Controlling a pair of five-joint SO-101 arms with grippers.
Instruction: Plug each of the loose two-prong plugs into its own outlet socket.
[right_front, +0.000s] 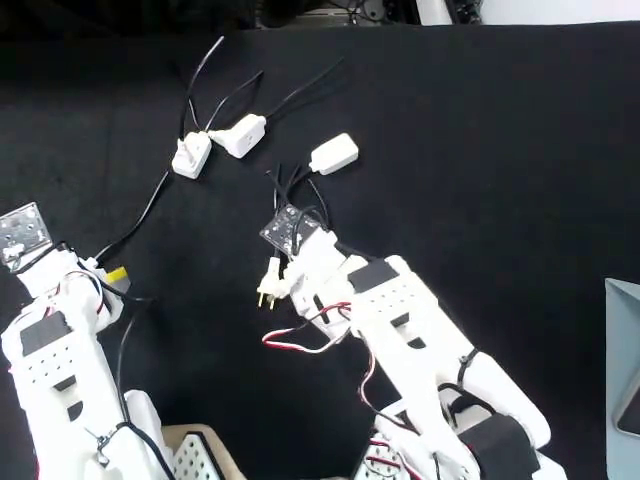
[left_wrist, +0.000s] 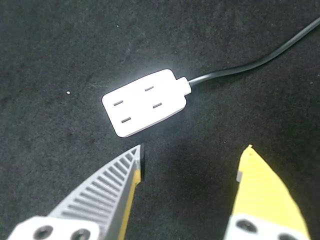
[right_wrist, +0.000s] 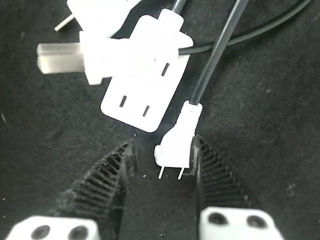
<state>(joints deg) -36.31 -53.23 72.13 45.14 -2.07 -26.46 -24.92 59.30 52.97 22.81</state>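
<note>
Left tool (left_wrist: 192, 155) wide open, empty, near outlet socket (left_wrist: 145, 102). Right tool (right_wrist: 162, 155) part-open; plug (right_wrist: 176, 145) touches one finger.

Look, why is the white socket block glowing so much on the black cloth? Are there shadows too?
Left wrist view: strong light bounces off the flat white plastic outlet block, giving a pale halo on the black cloth. Right wrist view: the small white two-prong plug shines brightly too. High view: the black cloth swallows shadows; I can make out none.
</note>
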